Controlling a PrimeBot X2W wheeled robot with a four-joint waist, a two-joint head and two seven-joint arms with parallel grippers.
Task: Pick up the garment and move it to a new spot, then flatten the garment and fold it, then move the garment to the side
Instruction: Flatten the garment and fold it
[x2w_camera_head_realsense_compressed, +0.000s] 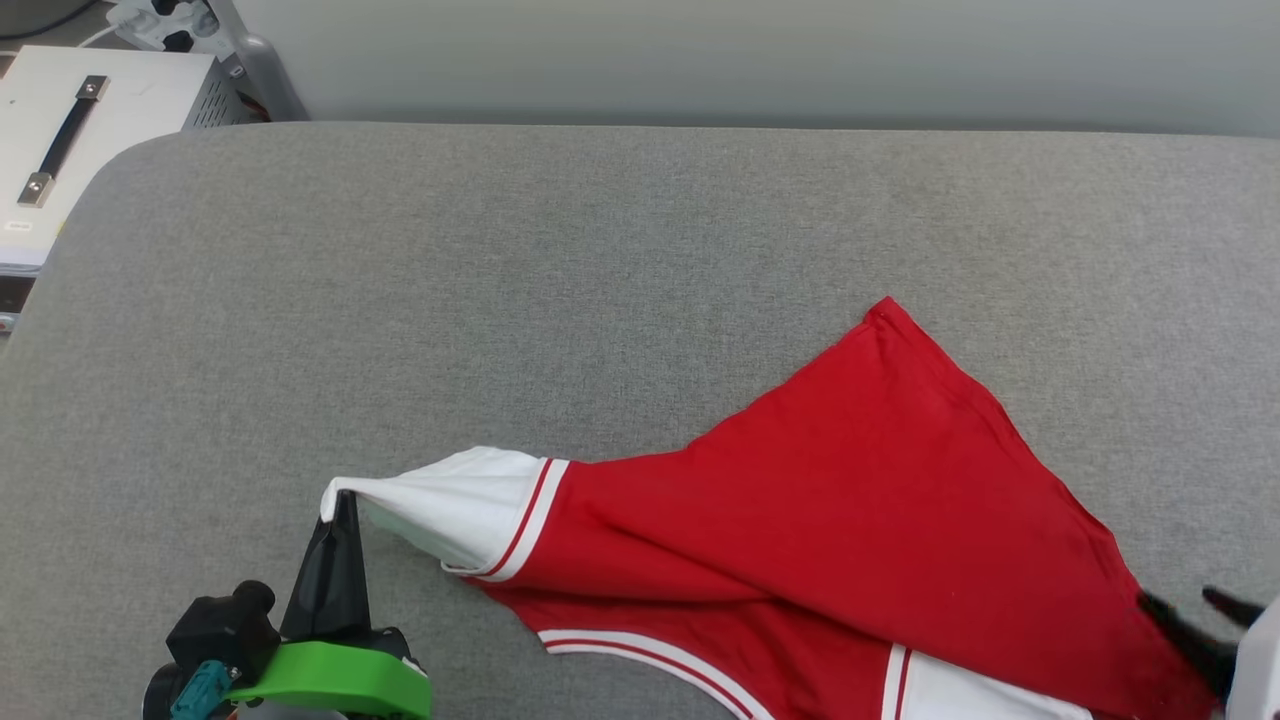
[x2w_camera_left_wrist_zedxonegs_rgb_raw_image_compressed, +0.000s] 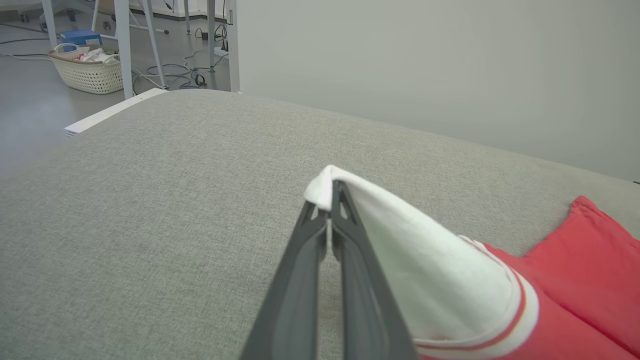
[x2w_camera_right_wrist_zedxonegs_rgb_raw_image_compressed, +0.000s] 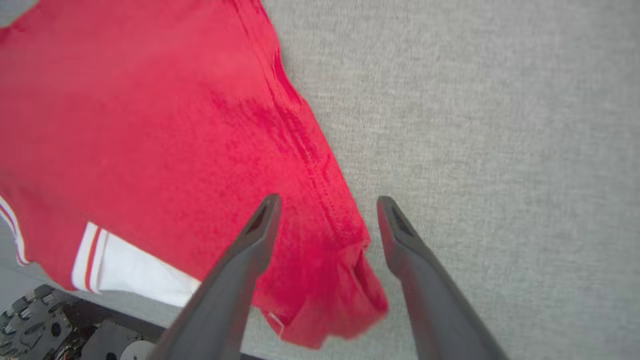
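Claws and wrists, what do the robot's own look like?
The left claw and right claw each have two long, dark grey, tapering fingers with slotted tips. Behind the left sit a bright green bracket, black knob and teal connector; behind the right, a pale forearm.

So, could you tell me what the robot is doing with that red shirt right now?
The left gripper is shut on the tip of a white sleeve of the garment, holding it raised above the grey surface. The right gripper is open, straddling a red corner. The garment is not yet flattened.
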